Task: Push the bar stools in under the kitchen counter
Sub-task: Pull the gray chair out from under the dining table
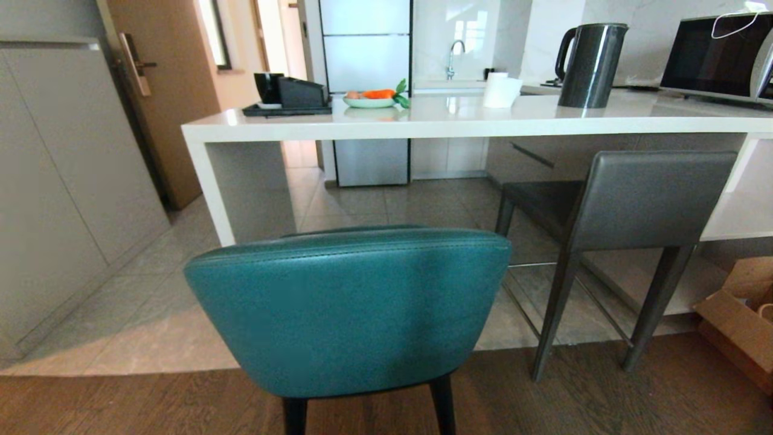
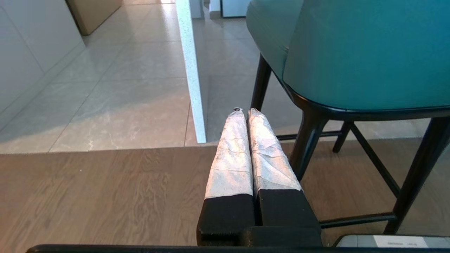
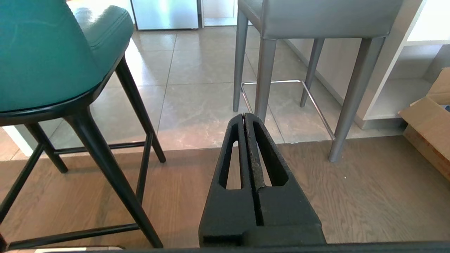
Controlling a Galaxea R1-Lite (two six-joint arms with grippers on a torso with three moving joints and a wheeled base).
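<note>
The long white table spanned the kitchen. The teal stool stood out in front of it, well short of its edge, while the grey stool sat partly tucked under. The left pincer and right pincer hung low beside the teal stool's legs, fingers pressed together, holding nothing.

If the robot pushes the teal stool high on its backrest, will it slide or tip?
The teal stool may tip rather than slide: its thin black legs are tall and the padded back sits high. The back legs stand on wood floor near a seam with tile, which might catch them. Pushing lower probably glides better.
</note>
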